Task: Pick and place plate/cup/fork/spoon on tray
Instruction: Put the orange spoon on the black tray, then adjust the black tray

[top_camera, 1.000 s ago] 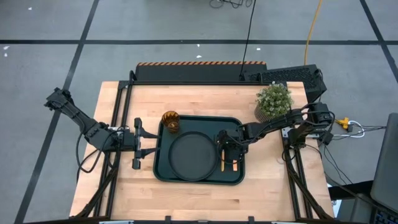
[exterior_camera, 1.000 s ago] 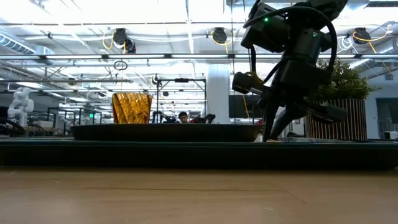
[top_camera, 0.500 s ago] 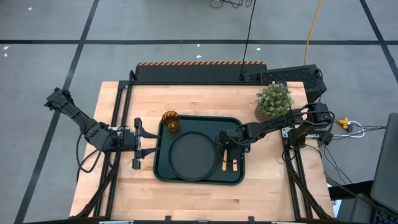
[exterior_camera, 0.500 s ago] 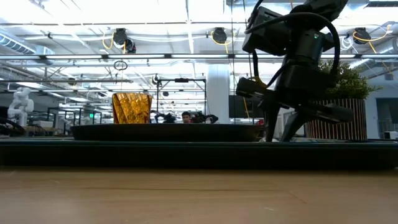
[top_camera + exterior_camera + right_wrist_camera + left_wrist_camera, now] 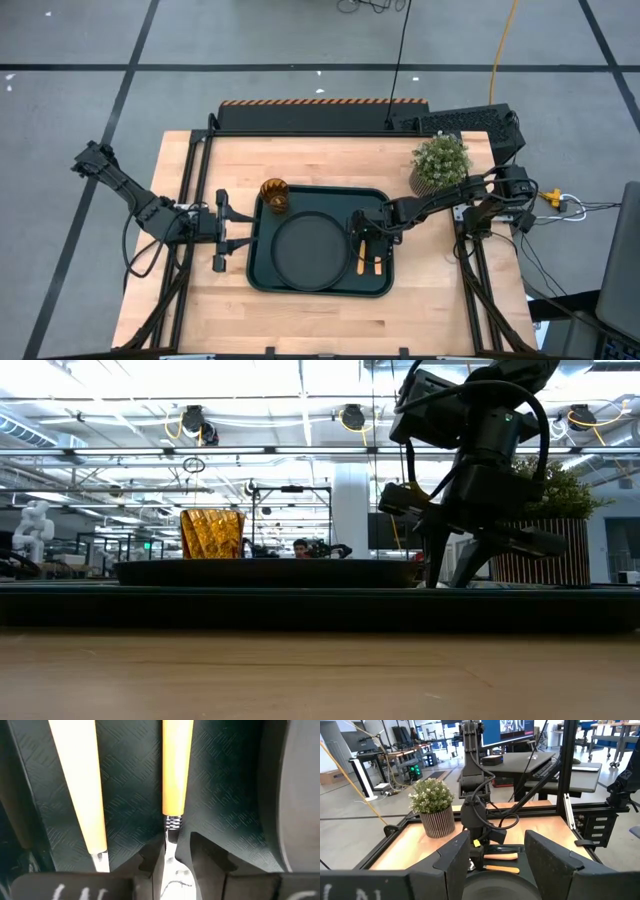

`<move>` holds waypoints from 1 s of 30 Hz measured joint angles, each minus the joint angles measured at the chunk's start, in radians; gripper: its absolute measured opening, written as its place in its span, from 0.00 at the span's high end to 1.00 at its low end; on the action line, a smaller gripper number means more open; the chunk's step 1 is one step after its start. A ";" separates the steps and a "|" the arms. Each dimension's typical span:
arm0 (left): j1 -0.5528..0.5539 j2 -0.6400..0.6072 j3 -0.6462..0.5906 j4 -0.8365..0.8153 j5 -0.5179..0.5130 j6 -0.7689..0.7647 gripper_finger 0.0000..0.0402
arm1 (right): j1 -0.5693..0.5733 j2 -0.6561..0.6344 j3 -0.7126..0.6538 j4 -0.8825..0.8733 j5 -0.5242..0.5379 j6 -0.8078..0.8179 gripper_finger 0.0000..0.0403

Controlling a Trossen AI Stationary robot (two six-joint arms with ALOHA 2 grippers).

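Note:
The dark green tray (image 5: 320, 283) holds the round dark plate (image 5: 308, 252), with the amber cup (image 5: 274, 194) upright at its far left corner. The fork and spoon lie side by side on the tray floor right of the plate, showing as two orange handles (image 5: 360, 263) (image 5: 378, 263). Their heads are hidden under my right gripper, so I cannot tell which is which. My right gripper (image 5: 172, 857) is open and slants down, a finger on each side of the silver neck (image 5: 171, 832) of the utensil nearer the plate, apart from it. My left gripper (image 5: 232, 232) waits open at the tray's left rim.
A potted plant (image 5: 440, 162) stands at the far right of the table, close behind my right arm. A black box (image 5: 470, 124) sits at the far right corner. Bare wood lies along the near edge (image 5: 320, 320) and far of the tray.
My right gripper has opened over the silver end of the utensil nearer the plate and let it go. In the low view its fingertips, once together, now stand apart. The utensil lies still on the tray floor.

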 joint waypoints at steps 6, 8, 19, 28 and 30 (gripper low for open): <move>0.000 0.000 0.000 0.000 0.000 0.000 0.52 | -0.002 -0.001 0.000 0.002 0.001 -0.020 0.79; 0.000 0.000 0.000 0.000 0.000 0.000 0.52 | -0.005 -0.001 0.000 0.003 0.001 -0.026 0.79; 0.000 0.000 0.000 0.000 0.000 0.000 0.52 | -0.013 -0.001 0.000 0.005 0.029 -0.067 0.79; 0.000 0.000 0.000 0.000 0.000 0.000 0.52 | -0.012 -0.010 0.000 0.005 0.029 -0.040 0.79; 0.000 0.000 0.000 -0.001 0.000 0.000 0.52 | -0.010 -0.022 0.000 0.008 0.030 -0.035 0.79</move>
